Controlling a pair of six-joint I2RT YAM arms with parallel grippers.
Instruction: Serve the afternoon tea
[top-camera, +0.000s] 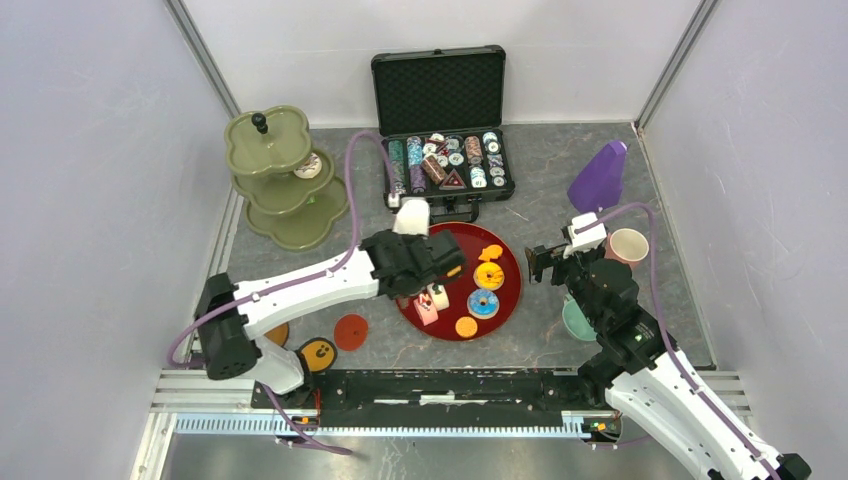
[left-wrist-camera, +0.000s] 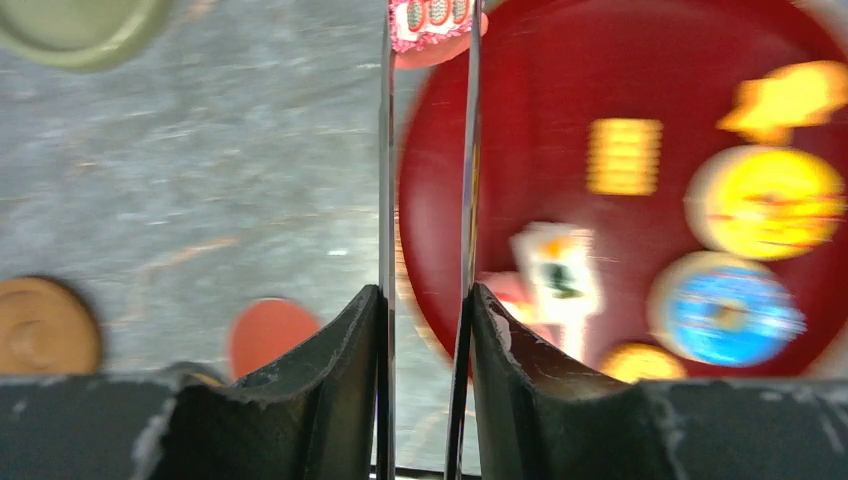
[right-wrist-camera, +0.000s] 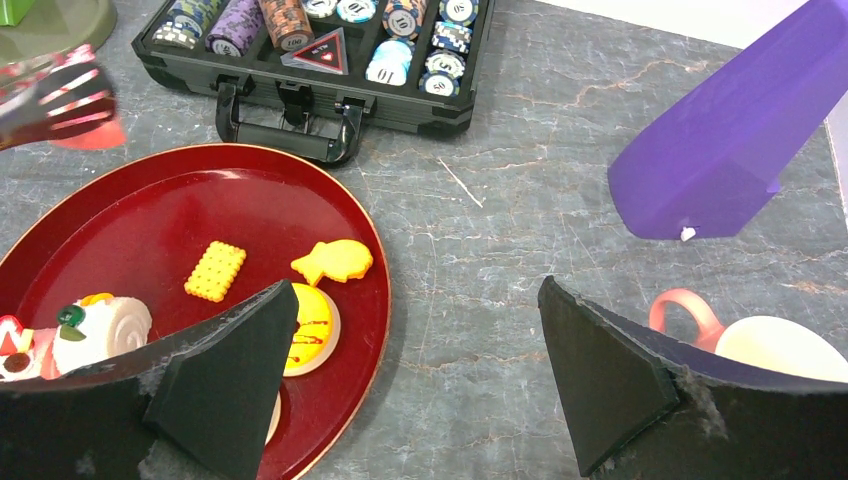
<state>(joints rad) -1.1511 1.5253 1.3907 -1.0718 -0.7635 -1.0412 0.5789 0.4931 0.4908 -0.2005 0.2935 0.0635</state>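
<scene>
So our left gripper was clamped down on a pair of thin metal tongs. Straight ahead of its fingers, at the tong tips, a pink cake slice looked pinched between them. The dark-red tray lay just right of the tongs, carrying a blue donut, a yellow donut and a biscuit, all pretty blurry. The green tiered stand was off ahead and to the left. Our right gripper hung over the grey table with its fingers spread wide and nothing between them. The tray was on its left, the pink-handled cup just past its right finger, and the chip case ahead.
</scene>
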